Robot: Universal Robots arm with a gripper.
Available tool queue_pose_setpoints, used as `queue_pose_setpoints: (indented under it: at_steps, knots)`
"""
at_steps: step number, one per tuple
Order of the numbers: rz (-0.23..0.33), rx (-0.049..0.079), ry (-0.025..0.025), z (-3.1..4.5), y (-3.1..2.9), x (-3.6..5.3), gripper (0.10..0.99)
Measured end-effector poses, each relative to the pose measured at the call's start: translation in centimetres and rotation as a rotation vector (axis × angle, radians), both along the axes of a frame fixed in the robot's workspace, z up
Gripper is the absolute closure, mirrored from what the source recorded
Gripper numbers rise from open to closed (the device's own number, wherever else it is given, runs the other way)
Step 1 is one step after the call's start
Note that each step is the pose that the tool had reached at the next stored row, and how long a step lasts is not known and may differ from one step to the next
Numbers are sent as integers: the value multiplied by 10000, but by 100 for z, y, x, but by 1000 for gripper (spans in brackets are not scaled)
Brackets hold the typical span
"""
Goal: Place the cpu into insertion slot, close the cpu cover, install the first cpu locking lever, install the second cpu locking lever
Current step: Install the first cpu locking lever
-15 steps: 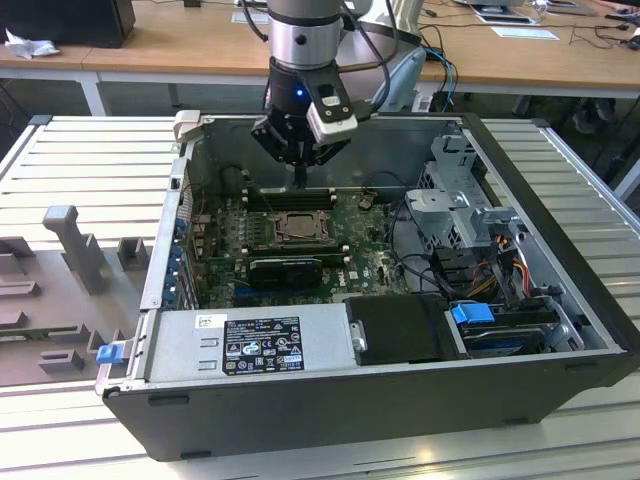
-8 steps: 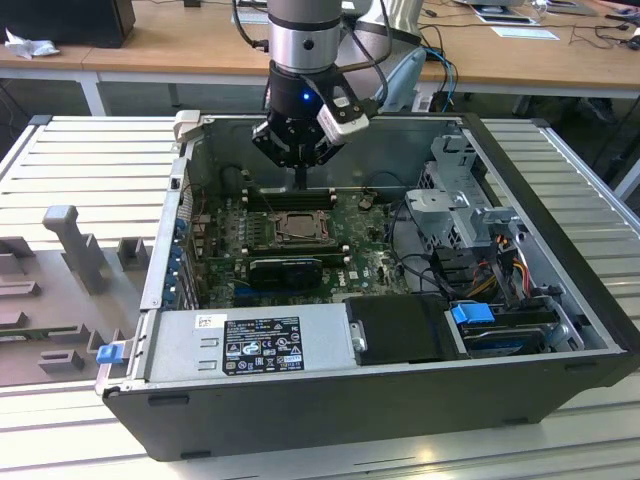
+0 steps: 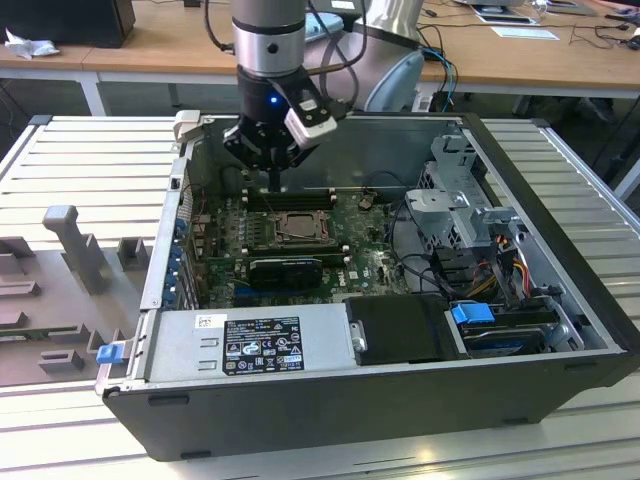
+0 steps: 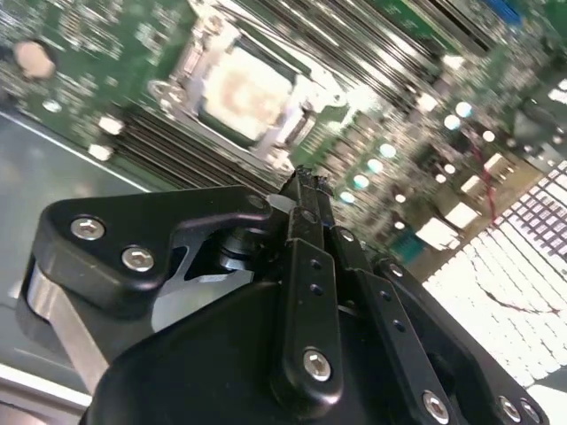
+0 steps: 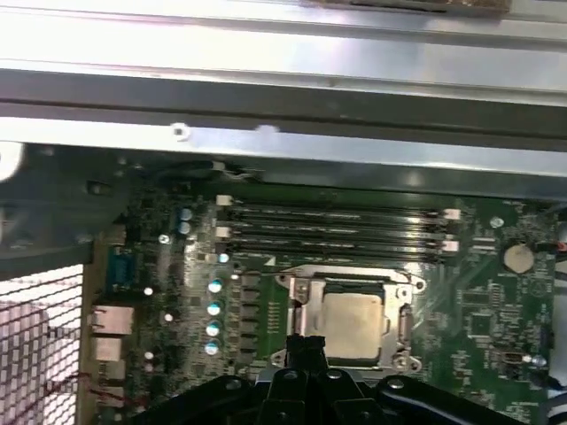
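Cpu (image 5: 354, 320): one, seated in the single insertion slot (image 5: 292, 305).
Cpu cover (image 5: 405, 326): one, laid flat around the cpu.
Gripper (image 3: 272, 180): one, closed on nothing, held near the slot.
Case (image 3: 560, 225): one, opened; one motherboard (image 3: 375, 250) contained.

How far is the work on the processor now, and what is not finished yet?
Done: the chip lies in its socket, and the metal cover looks closed flat around it. In hand: nothing; the gripper, shut and empty, hangs over the board close to the socket. Left: the two locking levers; whether either is latched cannot be told.
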State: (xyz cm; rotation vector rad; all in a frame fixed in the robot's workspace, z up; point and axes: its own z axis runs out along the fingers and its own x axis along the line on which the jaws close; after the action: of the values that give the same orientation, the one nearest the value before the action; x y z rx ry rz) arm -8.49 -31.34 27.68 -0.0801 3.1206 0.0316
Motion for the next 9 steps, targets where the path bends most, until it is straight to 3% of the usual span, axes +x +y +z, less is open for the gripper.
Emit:
queue_pose_setpoints:
  at_steps: [4,9]
  knots:
    - [3,-1,1,-70,0,-214,980]
    - [2,2,0,-107,8,-312,980]
